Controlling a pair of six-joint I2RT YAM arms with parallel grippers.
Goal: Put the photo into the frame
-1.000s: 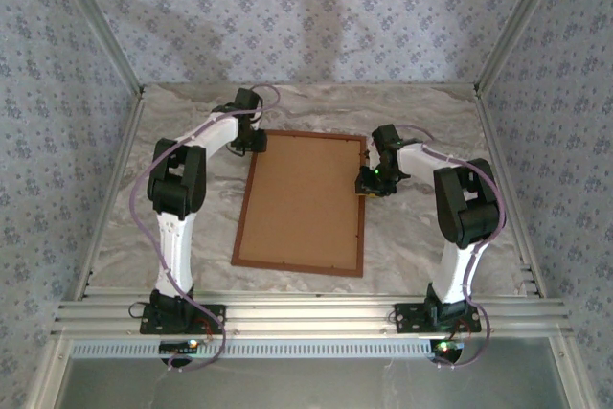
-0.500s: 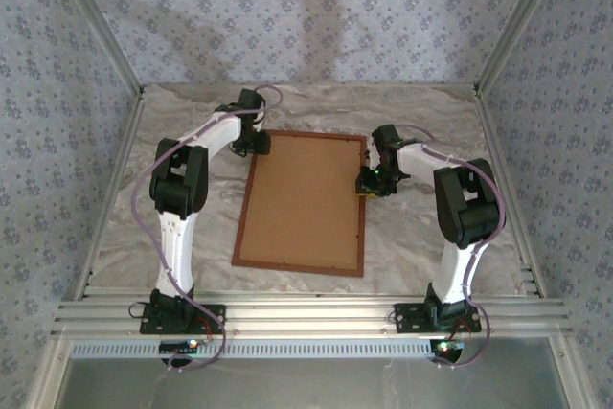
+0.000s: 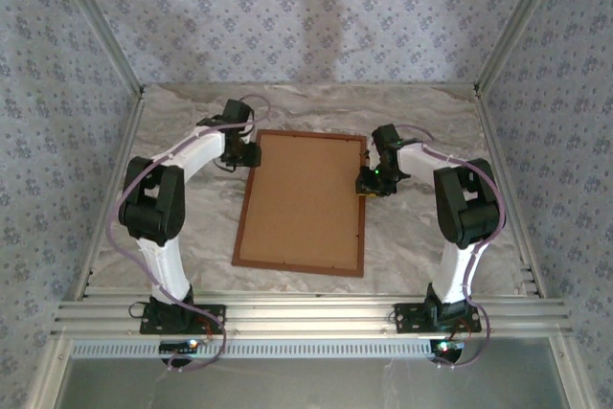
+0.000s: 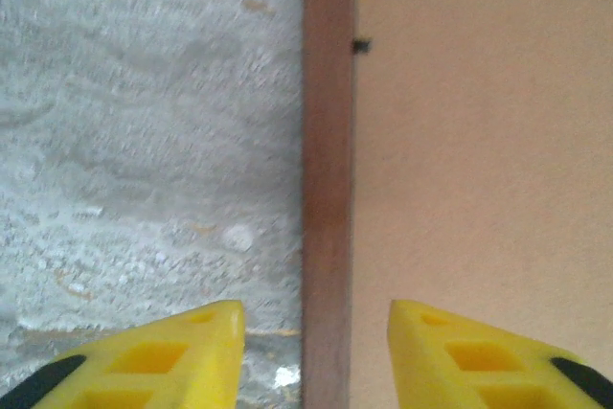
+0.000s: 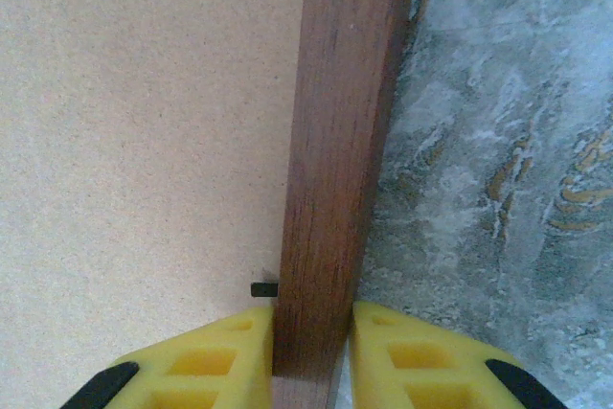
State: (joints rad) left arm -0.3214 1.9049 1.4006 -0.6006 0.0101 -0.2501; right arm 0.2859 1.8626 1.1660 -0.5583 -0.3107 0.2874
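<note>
Left end effector (image 4: 314, 311) is standing open, its yellow fingers straddling the left rail of the thin reddish-brown wooden picture frame (image 3: 297, 269), with gaps showing on either side. The frame is lying in the middle of the grey marbled table (image 3: 421, 232), its plain brown backing board (image 3: 305, 198) facing up. Right end effector (image 5: 311, 318) is pinching the right rail, fingers pressing both sides.

Soft, even light, faint shadows; wrist views slightly blurred (left more).
</note>
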